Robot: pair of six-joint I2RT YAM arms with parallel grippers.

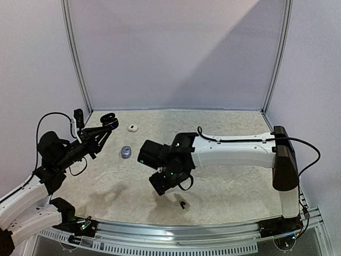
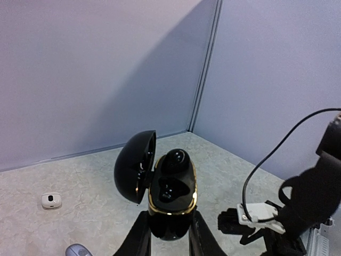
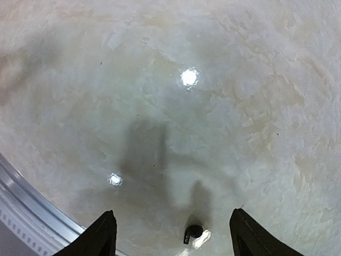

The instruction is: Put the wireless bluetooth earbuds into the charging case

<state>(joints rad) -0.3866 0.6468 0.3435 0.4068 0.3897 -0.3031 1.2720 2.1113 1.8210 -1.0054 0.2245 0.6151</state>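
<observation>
Nearest the front edge of the table point(image 1: 240, 186), one tiny black earbud point(image 1: 183, 205) is seen lying alone on the pale, marbled top. It is small and dark, with a round head and a short stem. A bright spot of light is seen on the table just beside it. The right fingers point(image 3: 104, 237) are held above the table and are spread wide apart. The earbud is seen low in the gap between them and is touched by neither finger.

A little farther back, a small rounded bluish-grey case point(image 1: 126, 152) is set on the table.

To the left of it, the left fingers point(image 2: 143, 234) are held up off the table and are pinched on the bottom of a black charging case point(image 2: 169, 224). The case is shiny and egg-shaped, and a gold rim is seen around its opening. Its lid point(image 2: 133, 168) is swung open to one side. A second black earbud point(image 2: 175, 159) is seated in the upper pocket. The lower pocket point(image 2: 166, 191) is seen as a dark hollow.

Farthest back, near the rear wall point(image 1: 176, 53), a small white case point(image 1: 132, 128) is set on the table. A small dark mark is seen on its front. It is kept well apart from the black case.
</observation>
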